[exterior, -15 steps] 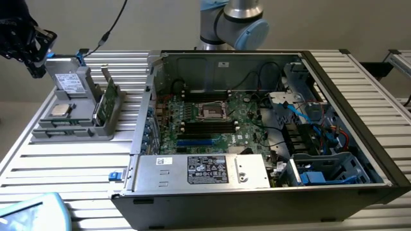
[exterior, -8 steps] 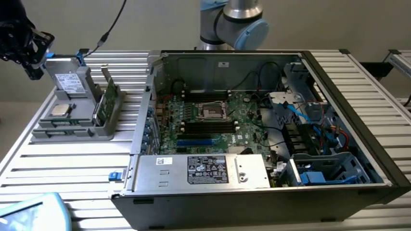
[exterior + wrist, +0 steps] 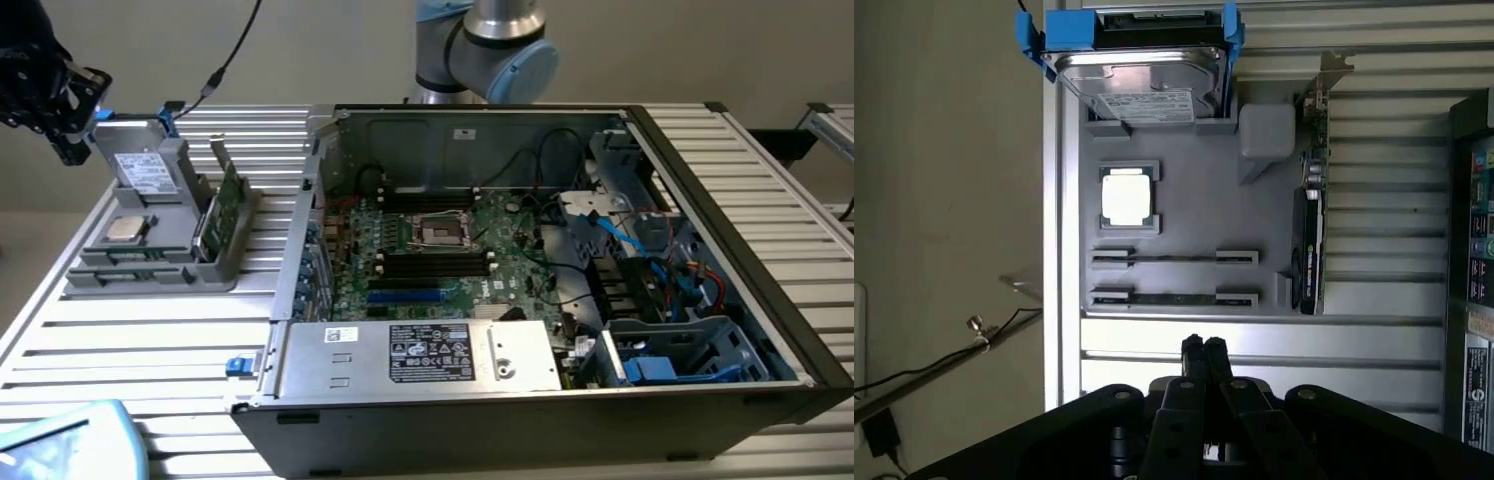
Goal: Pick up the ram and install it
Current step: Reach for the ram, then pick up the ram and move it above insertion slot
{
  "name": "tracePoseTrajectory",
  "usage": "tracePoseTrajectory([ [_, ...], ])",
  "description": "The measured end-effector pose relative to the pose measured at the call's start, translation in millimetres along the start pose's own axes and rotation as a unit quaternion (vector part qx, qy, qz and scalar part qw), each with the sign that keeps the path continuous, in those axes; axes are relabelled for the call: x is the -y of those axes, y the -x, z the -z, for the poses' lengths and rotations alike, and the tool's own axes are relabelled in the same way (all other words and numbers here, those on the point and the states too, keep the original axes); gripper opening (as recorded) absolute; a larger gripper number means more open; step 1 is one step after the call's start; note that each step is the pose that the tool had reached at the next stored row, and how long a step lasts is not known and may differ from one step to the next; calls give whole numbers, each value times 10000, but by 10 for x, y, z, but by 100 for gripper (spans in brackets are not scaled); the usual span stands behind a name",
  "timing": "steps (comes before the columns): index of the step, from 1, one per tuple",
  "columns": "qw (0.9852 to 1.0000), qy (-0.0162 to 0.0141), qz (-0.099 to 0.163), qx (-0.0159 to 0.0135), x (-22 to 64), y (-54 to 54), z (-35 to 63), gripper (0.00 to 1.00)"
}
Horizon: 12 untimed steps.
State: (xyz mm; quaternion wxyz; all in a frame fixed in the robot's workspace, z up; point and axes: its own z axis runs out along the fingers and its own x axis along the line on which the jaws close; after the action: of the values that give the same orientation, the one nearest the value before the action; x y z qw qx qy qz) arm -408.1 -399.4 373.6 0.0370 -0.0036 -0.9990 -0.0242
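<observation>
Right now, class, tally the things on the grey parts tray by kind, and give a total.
Hard drive: 1
Processor chip: 1
Green circuit card: 1
Ram sticks, seen edge-on: 2, apparently
Total: 5

Slatted metal table [image 3: 147,340], carrying: open black PC case [image 3: 534,430] at the exterior view's right; inside it a green motherboard [image 3: 514,255] with bare CPU socket [image 3: 441,232], black slots [image 3: 434,265] flanking the socket, blue slots [image 3: 407,296] nearer the front; labelled silver power supply [image 3: 427,352] along the near edge; blue drive cage [image 3: 667,368] in the near right corner; blue cable [image 3: 627,235] and red wires [image 3: 707,285] close by. Grey tray [image 3: 154,272] at the exterior view's left, beside the case, holding: hard drive [image 3: 144,172] in blue brackets, propped up at the far end; CPU [image 3: 127,229] flat in a square recess; wide green card [image 3: 227,205] standing on edge along the side nearest the case
</observation>
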Motion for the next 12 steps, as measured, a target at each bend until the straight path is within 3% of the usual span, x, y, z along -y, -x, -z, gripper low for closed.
tracePoseTrajectory([
  [12, 10000, 1, 1, 0, 1, 0, -1, 11],
])
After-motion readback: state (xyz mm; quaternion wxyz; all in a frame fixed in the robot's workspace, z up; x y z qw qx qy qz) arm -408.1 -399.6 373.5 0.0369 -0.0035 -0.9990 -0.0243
